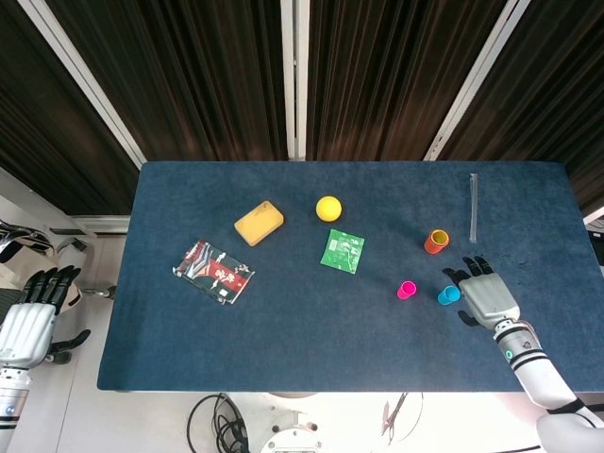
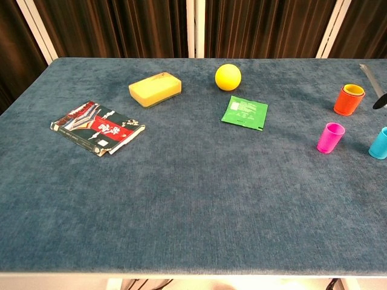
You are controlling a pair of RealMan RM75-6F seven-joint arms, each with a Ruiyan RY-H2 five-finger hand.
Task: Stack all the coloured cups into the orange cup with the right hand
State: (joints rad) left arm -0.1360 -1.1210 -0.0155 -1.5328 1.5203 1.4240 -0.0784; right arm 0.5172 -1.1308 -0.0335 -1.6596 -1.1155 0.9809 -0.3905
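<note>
While upright — orange cup (image 2: pixel 349 99), yellow rim inside, beside pink cup (image 2: pixel 330 137).

no text can be read with any certainty in either view. the book (image 2: pixel 97 128) near the left edge of the tabletop (image 2: pixel 181 199) carries large pale characters on its red and dark cover, along with a small white label at its lower corner, but the characters are too small and blurred to make out. the green packet (image 2: pixel 245 112), lying toward the far edge of the tabletop just in front of the yellow ball (image 2: pixel 228 77), has a patch of white print at its upper left, also too fine to read. no numbers, brand marks or signs can be made out on anything else.
</note>
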